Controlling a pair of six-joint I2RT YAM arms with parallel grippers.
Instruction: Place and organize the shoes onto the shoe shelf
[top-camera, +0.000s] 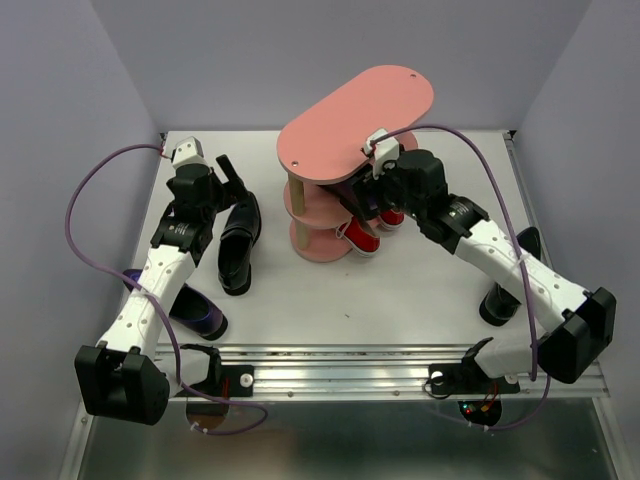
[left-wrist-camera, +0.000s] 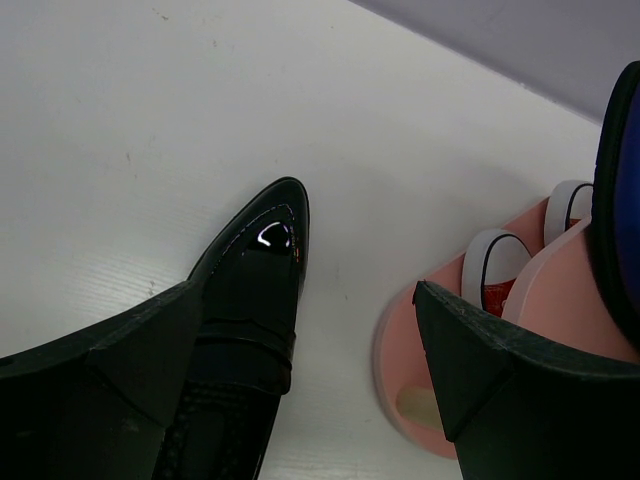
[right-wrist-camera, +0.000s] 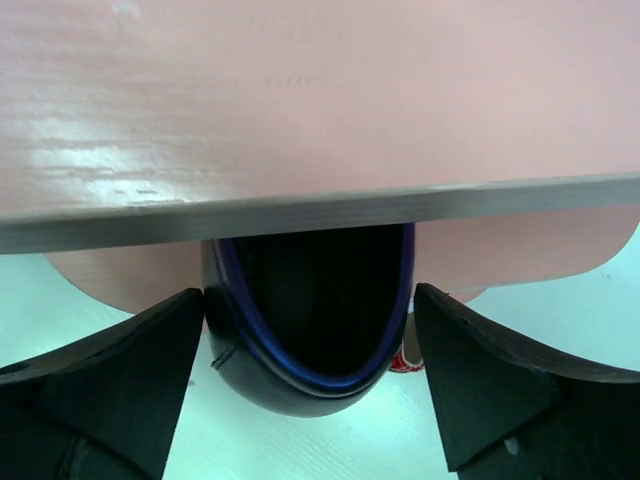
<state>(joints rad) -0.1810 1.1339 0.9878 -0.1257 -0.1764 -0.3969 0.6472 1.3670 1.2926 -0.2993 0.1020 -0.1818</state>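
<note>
The pink shoe shelf (top-camera: 355, 110) stands at the table's middle back. The two red sneakers (top-camera: 362, 238) sit on its bottom board, also in the left wrist view (left-wrist-camera: 495, 272). My right gripper (top-camera: 376, 196) is open at the middle board, its fingers on either side of the heel of a dark purple shoe (right-wrist-camera: 300, 370) lying under the top board (right-wrist-camera: 320, 100). My left gripper (top-camera: 234, 184) is open and empty above the table, over a black loafer (top-camera: 240, 250), whose toe shows in the left wrist view (left-wrist-camera: 262, 250). The other purple shoe (top-camera: 197, 313) lies under the left arm.
A dark shoe (top-camera: 498, 300) lies at the right, partly hidden under my right arm. Bare white table (top-camera: 380, 300) lies in front of the shelf. The shelf's bottom board (left-wrist-camera: 400, 350) is well below my left gripper's right finger. Grey walls close in the sides.
</note>
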